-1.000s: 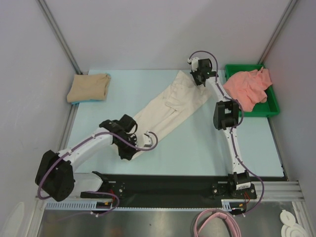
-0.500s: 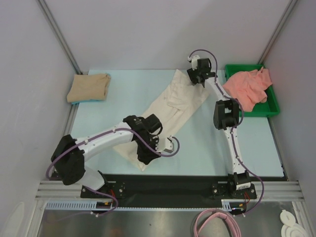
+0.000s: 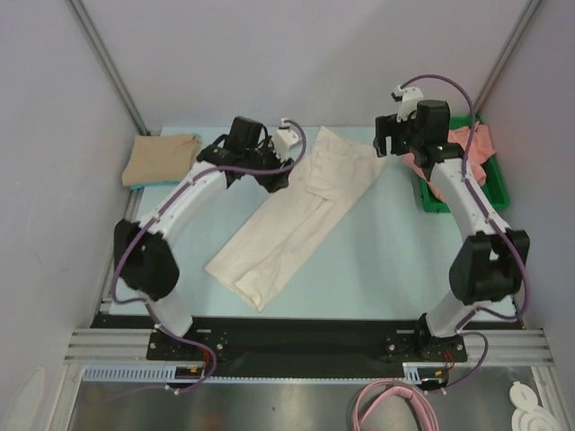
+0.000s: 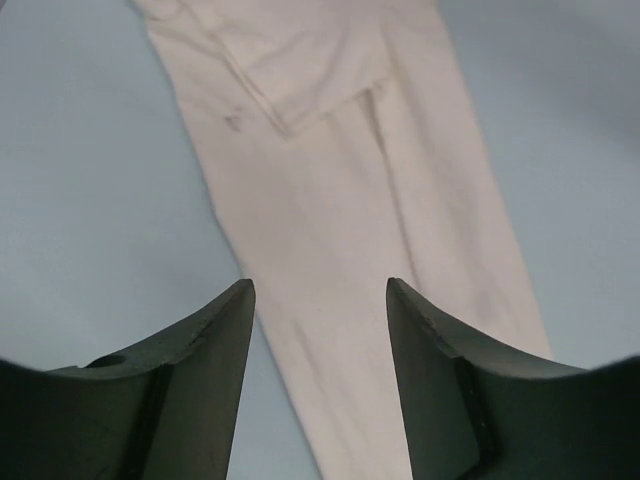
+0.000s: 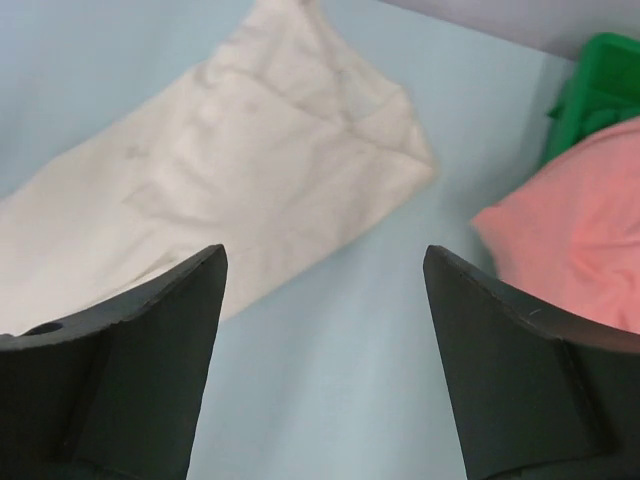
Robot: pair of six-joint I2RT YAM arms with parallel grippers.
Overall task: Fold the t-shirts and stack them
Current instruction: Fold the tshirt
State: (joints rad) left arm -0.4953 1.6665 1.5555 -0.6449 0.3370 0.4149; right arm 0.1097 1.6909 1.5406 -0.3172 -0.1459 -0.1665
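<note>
A cream-white t-shirt (image 3: pixel 296 215), folded into a long strip, lies flat and diagonal across the pale blue table (image 3: pixel 377 260). A tan t-shirt (image 3: pixel 162 160) sits folded at the back left corner. A salmon-pink t-shirt (image 3: pixel 474 144) lies crumpled in the tray at the back right. My left gripper (image 3: pixel 272 173) hovers open by the cream shirt's upper left edge; in the left wrist view it (image 4: pixel 320 290) frames the cream-white t-shirt (image 4: pixel 330 180) with nothing held. My right gripper (image 3: pixel 384 144) hangs open beside the shirt's far end; in the right wrist view it (image 5: pixel 325 260) is empty, with the cream-white t-shirt (image 5: pixel 230 170) to its left and the salmon-pink t-shirt (image 5: pixel 580 240) to its right.
A green tray (image 3: pixel 492 190) holds the pink shirt against the right wall, and its corner shows as the green tray (image 5: pixel 600 70) in the right wrist view. Grey walls with metal posts close in the back and sides. A black rail runs along the table's near edge.
Both grippers opened and let go of the cream shirt. The left arm swung from the near end up to the back left. The right arm rose and drew right. The shirt has settled flat.
</note>
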